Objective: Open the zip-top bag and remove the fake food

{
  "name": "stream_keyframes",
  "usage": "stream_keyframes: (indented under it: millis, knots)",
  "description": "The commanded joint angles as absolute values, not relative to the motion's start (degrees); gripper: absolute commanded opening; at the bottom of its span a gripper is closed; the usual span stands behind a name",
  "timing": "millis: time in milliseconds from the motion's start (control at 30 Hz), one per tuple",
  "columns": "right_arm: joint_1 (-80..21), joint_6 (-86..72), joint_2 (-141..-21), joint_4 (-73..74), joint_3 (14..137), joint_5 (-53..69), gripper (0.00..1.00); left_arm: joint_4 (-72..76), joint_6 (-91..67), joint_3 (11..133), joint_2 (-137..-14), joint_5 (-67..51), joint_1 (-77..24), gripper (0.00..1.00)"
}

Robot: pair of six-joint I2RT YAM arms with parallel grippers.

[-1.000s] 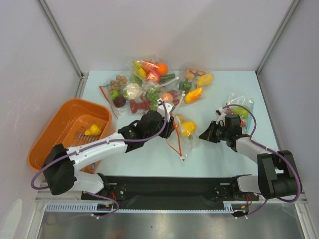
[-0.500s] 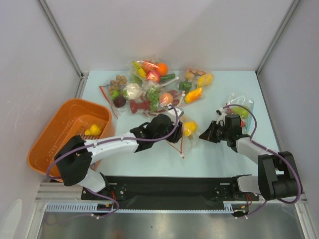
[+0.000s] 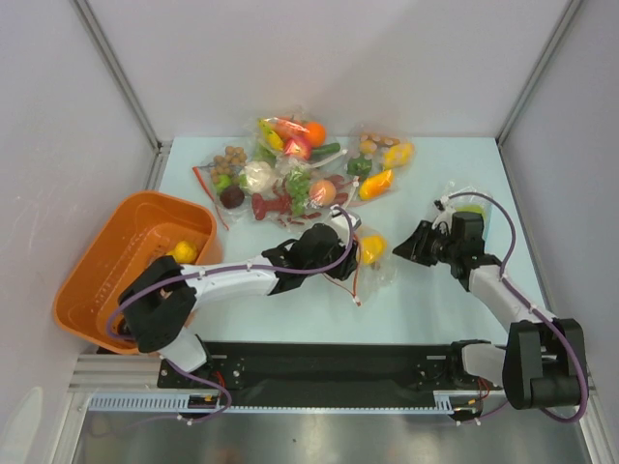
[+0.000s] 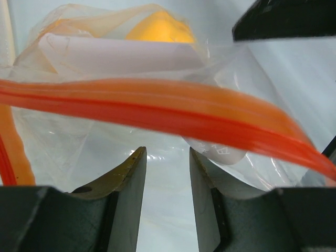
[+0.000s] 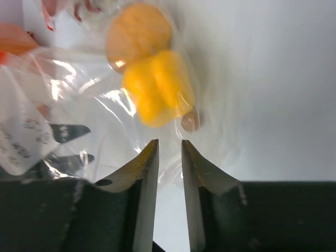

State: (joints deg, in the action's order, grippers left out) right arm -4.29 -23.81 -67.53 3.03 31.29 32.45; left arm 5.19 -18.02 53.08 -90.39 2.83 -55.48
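Now | my left gripper [image 4: 165, 152]: jaws slightly apart | my right gripper [image 5: 169, 142]: jaws a narrow gap apart | zip-top bag [image 3: 372, 259]: one, between my grippers, film at both sets of tips, zip strip [image 4: 157, 107] just above my left tips | inside, ahead of my right tips: one yellow piece [image 5: 157, 92], one orange piece [image 5: 138, 34]

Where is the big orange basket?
In the top view, the orange basket sits at the table's left edge, beside the left arm, with a yellow toy inside.
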Motion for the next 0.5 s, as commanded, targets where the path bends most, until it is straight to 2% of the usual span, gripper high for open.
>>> stream_keyframes:
  millis: [0, 67, 333, 433, 467]
  knots:
    - [-3.1, -22.6, -66.1, 4.0, 36.3, 34.4, 0.31, 8.0, -18.0, 54.2, -91.1, 3.1, -55.7, 0.44]
    - [-2.6, -22.9, -67.8, 2.4, 37.8, 35.2, 0.39, 8.3, -17.8, 54.4, -91.6, 3.1, -55.8, 0.44]
    - [-3.4, -26.4, -78.7, -8.2, 41.7, 40.3, 0.59, 8.2, -17.2, 55.8, -92.8, 3.2, -55.8, 0.45]
    - [-4.7, -26.9, -82.7, -11.7, 42.3, 40.6, 0.69, 8.2, -17.1, 56.4, -93.4, 3.2, -55.8, 0.45]
    - [-4.8, -27.5, -83.7, -12.6, 42.3, 40.5, 0.76, 8.3, -17.0, 56.6, -93.6, 3.2, -55.8, 0.45]
